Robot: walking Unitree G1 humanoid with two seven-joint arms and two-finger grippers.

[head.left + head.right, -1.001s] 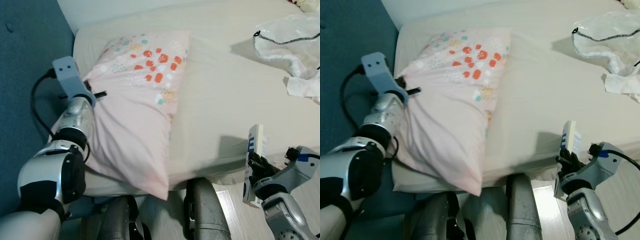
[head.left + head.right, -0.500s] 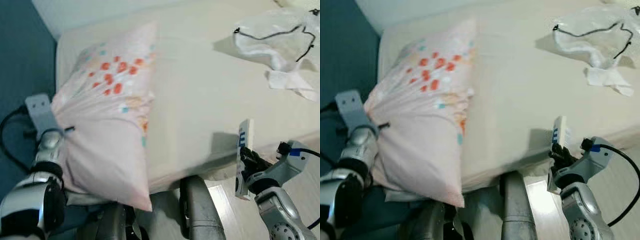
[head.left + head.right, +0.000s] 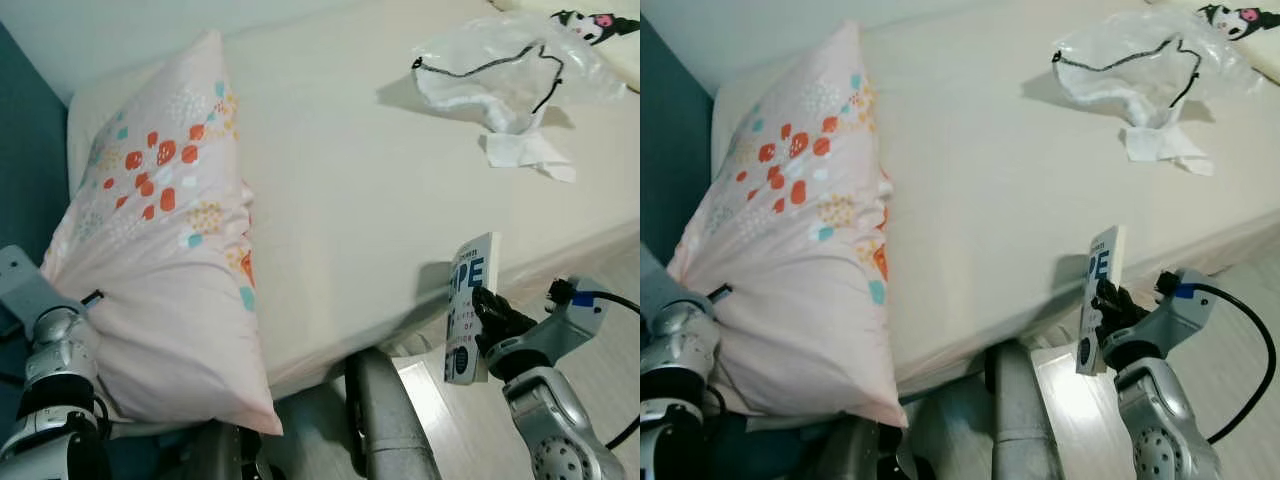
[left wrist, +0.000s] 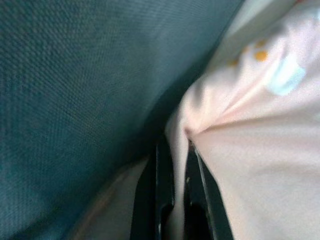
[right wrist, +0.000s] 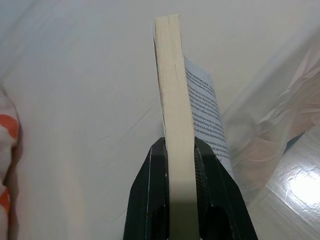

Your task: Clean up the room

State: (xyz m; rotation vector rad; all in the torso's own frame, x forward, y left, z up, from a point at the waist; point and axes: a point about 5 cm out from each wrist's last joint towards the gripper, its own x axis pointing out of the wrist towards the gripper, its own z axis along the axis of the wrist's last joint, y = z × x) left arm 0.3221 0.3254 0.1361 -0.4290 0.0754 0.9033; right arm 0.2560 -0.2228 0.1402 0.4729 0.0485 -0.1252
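- Gripping a fold of the pink pillow, the left gripper is pinching the fabric tight between its two black fingers, which are closed on it partway along the pillow's left edge.
- Lying along the left side of the bed, the pillow is showing orange and teal spots and is hanging partly over the mattress's near edge.
- Beside it, a dark teal surface is running along the bed's left side; it is probably a padded wall panel, though the blur is making that hard to judge.
- The right gripper is clamping a paperback book upright, its fingers closed on either cover near the lower end, with the page edges facing the wrist camera.
- The book is standing just off the bed's near edge, above the pale shiny floor.
- Further back on the bed, a crumpled clear plastic bag with a black cord is lying next to a white tissue.
- At the far right corner, a cushion with a black-and-pink cartoon character is peeking in.
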